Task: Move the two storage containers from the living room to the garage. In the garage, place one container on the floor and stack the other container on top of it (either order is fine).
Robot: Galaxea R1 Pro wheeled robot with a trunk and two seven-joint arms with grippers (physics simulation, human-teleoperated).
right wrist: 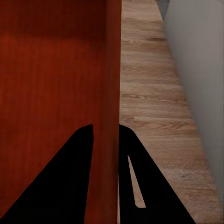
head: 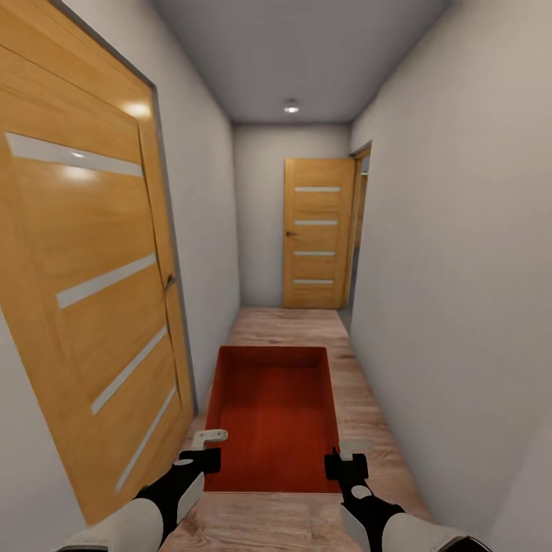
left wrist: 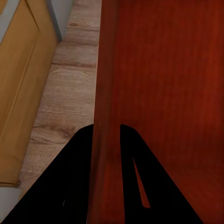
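- A red-orange open-top bin was carried out in front of the robot, above the wood-plank floor of a narrow hallway.
- The left pincer was clamped on the bin's left wall near its near corner; in the left wrist view the two dark fingers sat either side of that wall, one outside and one inside the bin.
- The right pincer gripped the bin's right wall near its near corner in the same way; the right wrist view showed its fingers straddling the wall, with the plank floor below on the outer side.
- The bin looked level and empty, its long sides running away from the robot.
- A wooden door with pale horizontal strips stood along the left wall, close beside the bin's left side.
- A similar door stood at the far end of the hallway, next to an opening on the right.
- A plain pale wall ran down the right side.
- A round ceiling lamp glowed at the far end.
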